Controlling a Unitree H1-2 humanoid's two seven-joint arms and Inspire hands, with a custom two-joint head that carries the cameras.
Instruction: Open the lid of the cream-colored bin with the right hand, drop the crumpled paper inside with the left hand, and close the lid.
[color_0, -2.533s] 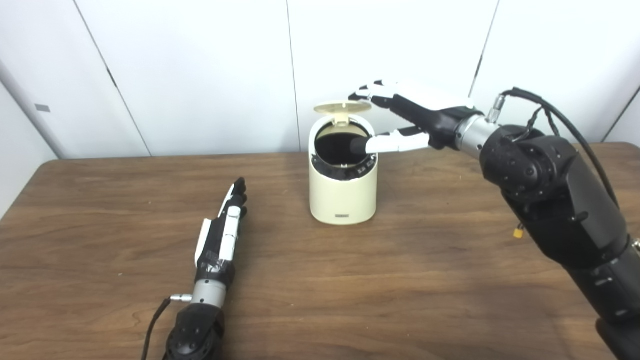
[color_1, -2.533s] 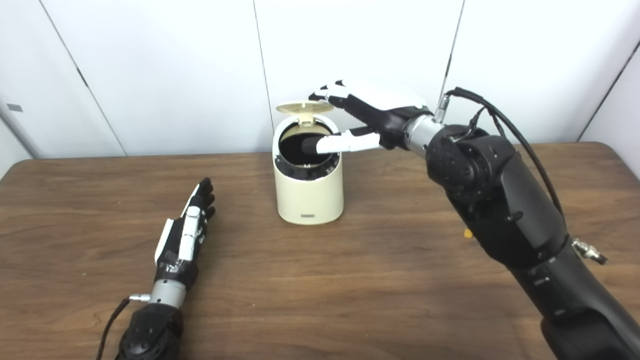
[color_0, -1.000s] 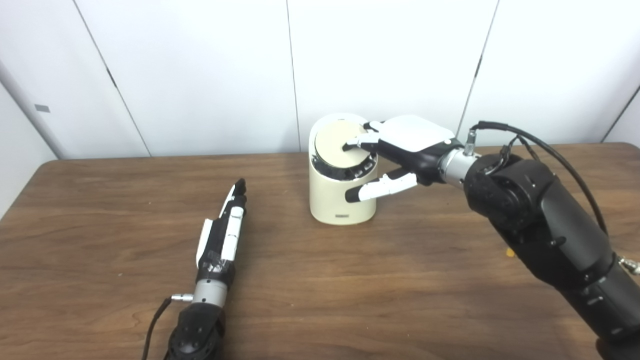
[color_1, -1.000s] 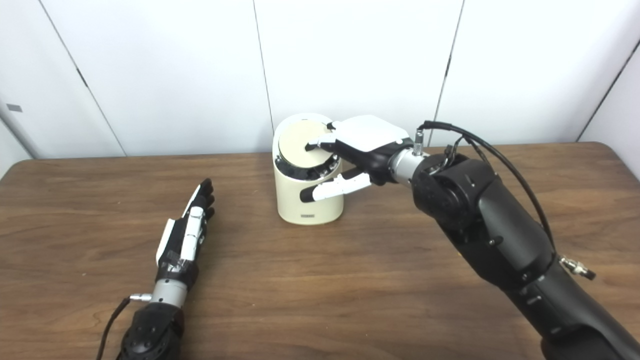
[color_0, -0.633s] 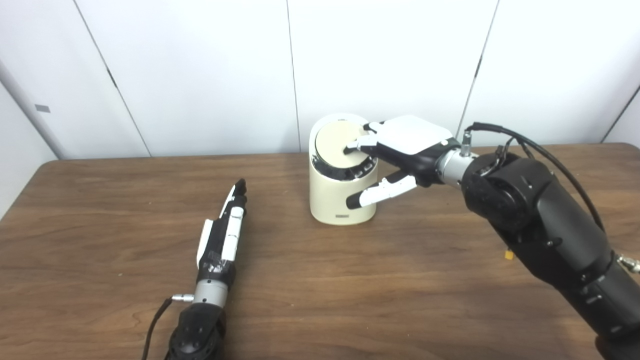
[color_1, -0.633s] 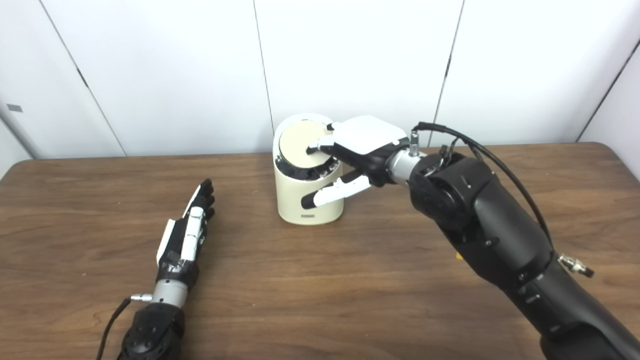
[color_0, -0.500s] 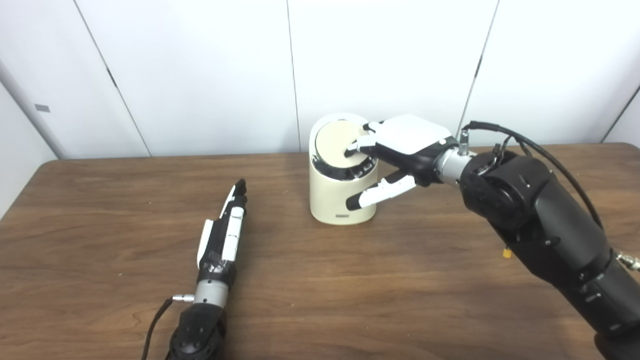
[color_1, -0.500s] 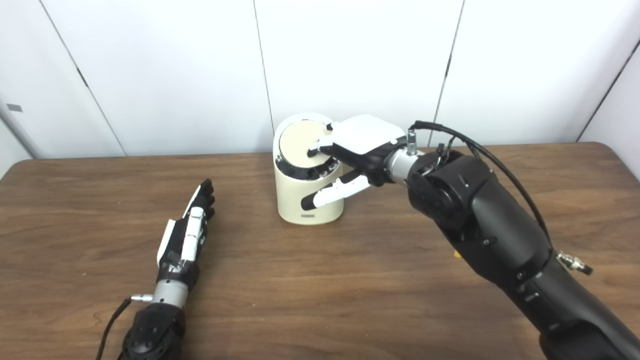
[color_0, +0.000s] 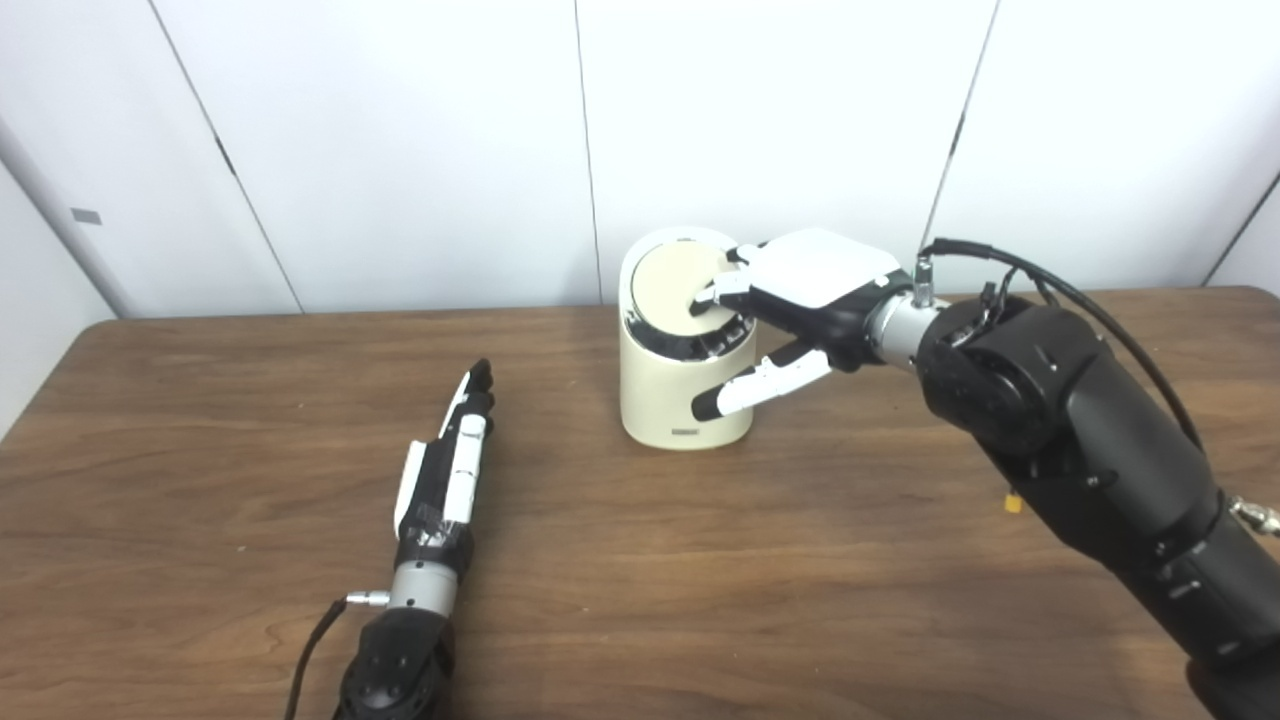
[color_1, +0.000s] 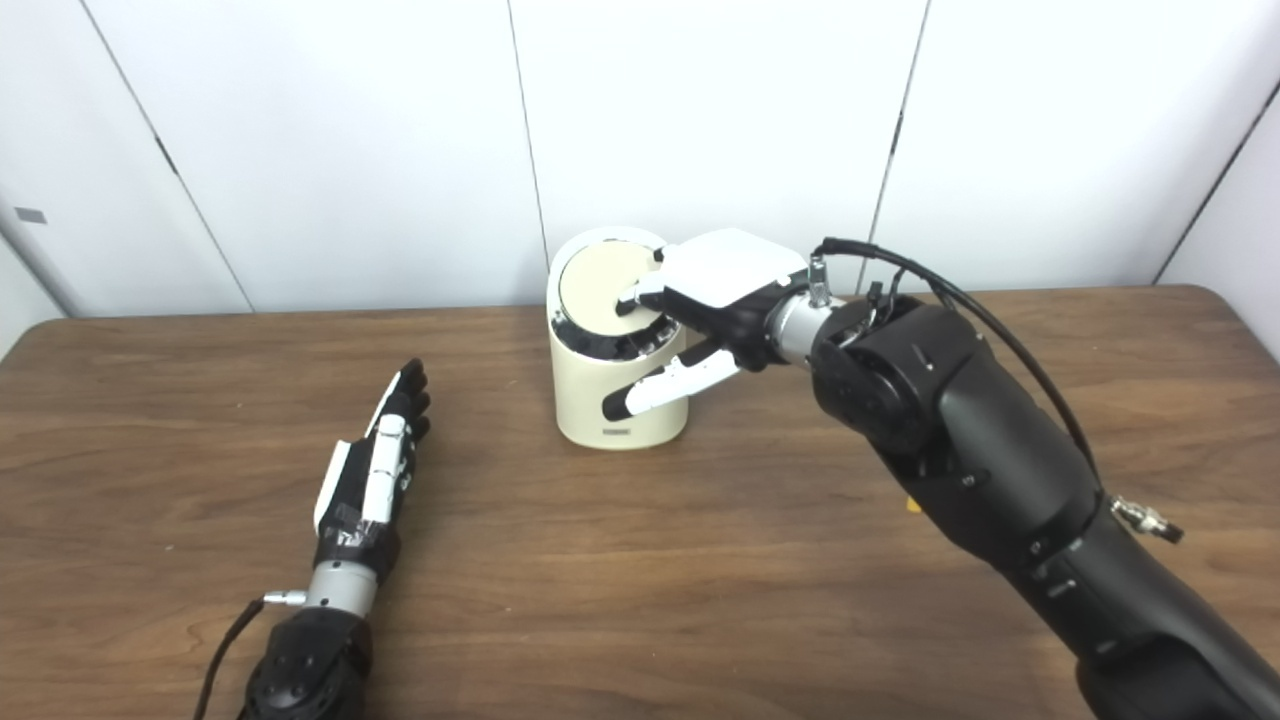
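Note:
The cream-colored bin (color_0: 660, 400) stands at the back middle of the table, its round lid (color_0: 668, 288) lying shut inside the dark rim. My right hand (color_0: 790, 300) rests over the bin's right side, fingers curled with the fingertips (color_0: 703, 297) pressing on the lid and the thumb stretched across the bin's front wall. It holds nothing. My left hand (color_0: 450, 470) is held on edge above the table to the bin's left, fingers straight and together, with nothing in it. No crumpled paper is in view.
The brown wooden table (color_0: 700, 560) runs across the whole picture, with white wall panels (color_0: 400, 150) behind it. A small yellow bit (color_0: 1013, 505) hangs from my right forearm. A cable (color_0: 1080, 290) loops above the right wrist.
2.5 s ago the lid stood up and the right hand was raised above the bin. The lid has since come down shut, with the right fingertips on it. The left hand has stayed still.

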